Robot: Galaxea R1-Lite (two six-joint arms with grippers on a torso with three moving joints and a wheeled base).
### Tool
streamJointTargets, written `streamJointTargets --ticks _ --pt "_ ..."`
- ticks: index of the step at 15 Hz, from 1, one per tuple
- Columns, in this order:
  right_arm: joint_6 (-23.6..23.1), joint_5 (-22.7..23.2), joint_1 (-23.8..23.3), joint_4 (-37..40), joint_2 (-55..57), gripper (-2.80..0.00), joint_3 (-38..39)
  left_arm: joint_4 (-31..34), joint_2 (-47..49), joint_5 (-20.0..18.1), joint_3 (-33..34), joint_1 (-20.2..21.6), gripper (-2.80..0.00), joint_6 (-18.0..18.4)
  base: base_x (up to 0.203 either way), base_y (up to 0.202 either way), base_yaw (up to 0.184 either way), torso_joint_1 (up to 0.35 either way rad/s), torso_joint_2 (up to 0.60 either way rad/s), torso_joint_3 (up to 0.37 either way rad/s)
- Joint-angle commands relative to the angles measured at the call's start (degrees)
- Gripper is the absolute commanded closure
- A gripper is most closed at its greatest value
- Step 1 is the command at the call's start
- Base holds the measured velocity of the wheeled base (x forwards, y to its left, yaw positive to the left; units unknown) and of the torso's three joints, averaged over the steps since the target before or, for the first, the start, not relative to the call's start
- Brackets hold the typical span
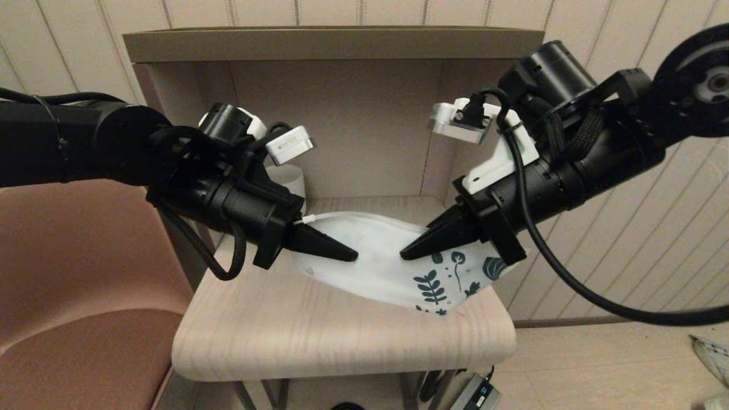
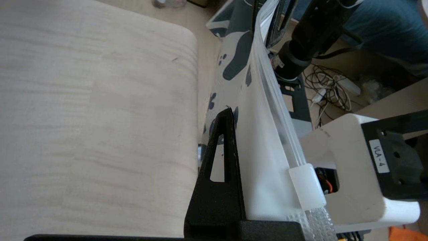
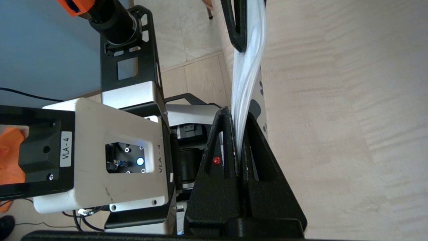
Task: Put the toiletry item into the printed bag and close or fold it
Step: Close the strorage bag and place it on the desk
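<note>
The printed bag (image 1: 381, 267) hangs stretched between my two grippers, just above the pale wooden table (image 1: 319, 336). Its teal leaf print (image 1: 431, 286) is at the end nearer my right arm. My left gripper (image 1: 352, 257) is shut on the bag's plain white end; in the left wrist view one black finger (image 2: 222, 157) lies against the white bag (image 2: 264, 160), beside the zip slider (image 2: 307, 186). My right gripper (image 3: 237, 112) is shut on the bag's zip edge (image 3: 245, 73), which runs across to the left fingers. The toiletry item is out of view.
A white ribbed mug (image 1: 289, 179) stands at the back of the table behind my left arm. A box-like wooden surround (image 1: 342, 51) walls in the back and sides. A brown padded seat (image 1: 74, 273) is on the left; the floor drops away past the table's front edge.
</note>
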Motion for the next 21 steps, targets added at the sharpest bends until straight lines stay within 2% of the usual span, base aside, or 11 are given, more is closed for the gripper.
streamJointTargets --ticks 1,4,8,11,14,19,21 --pt "-0.09 0.28 0.03 0.25 0.08 0.0 0.07 0.19 0.08 -0.31 0.54 0.0 -2.8 0.22 0.0 0.0 0.0 0.0 0.0 0.0" --pt "-0.18 0.28 -0.11 0.25 0.08 0.0 0.21 0.13 -0.14 -0.31 0.32 0.38 -2.8 -0.3 0.0 0.0 0.0 0.0 0.0 0.0" --pt "-0.18 0.28 -0.24 0.18 0.16 0.0 0.77 0.1 -1.56 -0.46 0.5 3.65 -2.8 -0.47 0.0 0.0 0.0 0.0 0.0 0.0" --pt "0.0 0.54 -0.24 -0.98 0.17 0.0 0.51 -1.26 -3.36 -0.81 4.02 5.46 -2.8 -0.39 0.0 0.0 0.0 0.0 0.0 0.0" --pt "0.17 0.63 -0.24 -0.98 0.34 0.0 0.07 -8.8 -4.44 -1.12 10.18 5.95 -2.8 -0.28 0.0 0.0 0.0 0.0 0.0 0.0" --pt "0.26 0.72 -0.24 -1.07 1.13 0.0 -0.33 -29.67 -5.01 -1.52 19.15 5.81 -2.8 -0.01 0.0 0.0 0.0 0.0 0.0 0.0" --pt "0.26 0.72 -0.15 -1.07 1.39 0.0 -0.55 -33.74 -5.89 -1.63 20.67 5.71 -2.8 -0.74 0.0 0.0 0.0 0.0 0.0 0.0"
